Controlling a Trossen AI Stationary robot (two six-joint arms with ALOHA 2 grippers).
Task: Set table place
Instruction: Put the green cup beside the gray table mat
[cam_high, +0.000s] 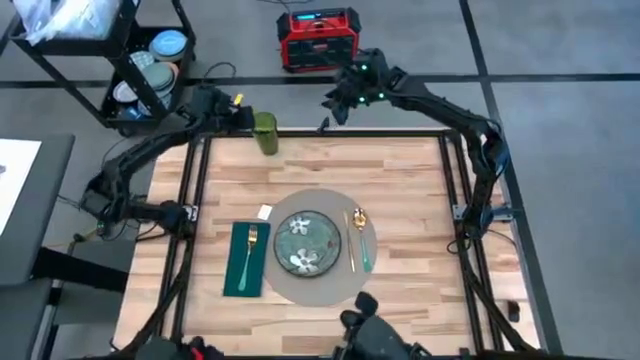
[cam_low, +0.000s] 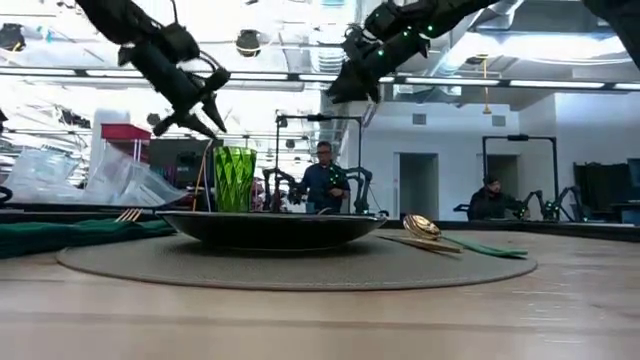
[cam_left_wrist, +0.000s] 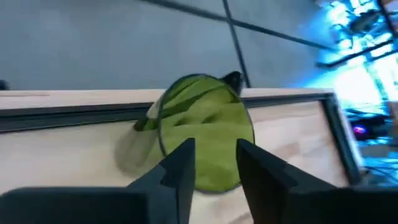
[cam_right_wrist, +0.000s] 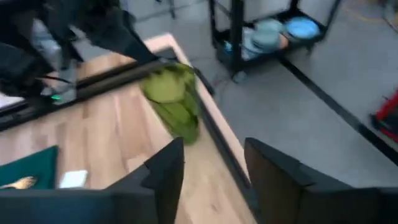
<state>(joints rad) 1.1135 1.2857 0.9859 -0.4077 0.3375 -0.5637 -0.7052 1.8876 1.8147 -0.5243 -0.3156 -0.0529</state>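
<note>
— Where do the four cameras look from?
— One hangs overhead, straight down on the whole table (cam_high: 400, 190). One sits at tabletop height, close to the round mat (cam_low: 300, 265), facing level into the room.
— And the wrist ones?
— The left looks past its own fingers (cam_left_wrist: 180, 168) at the green glass (cam_left_wrist: 202, 130) close ahead. The right sees that glass too, farther beyond its fingers (cam_right_wrist: 168, 168).

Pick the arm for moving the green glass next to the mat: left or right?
Left, probably. Its end effector hovers open right beside the green glass at the table's far edge; the right end effector hangs beyond that edge, farther off.
</note>
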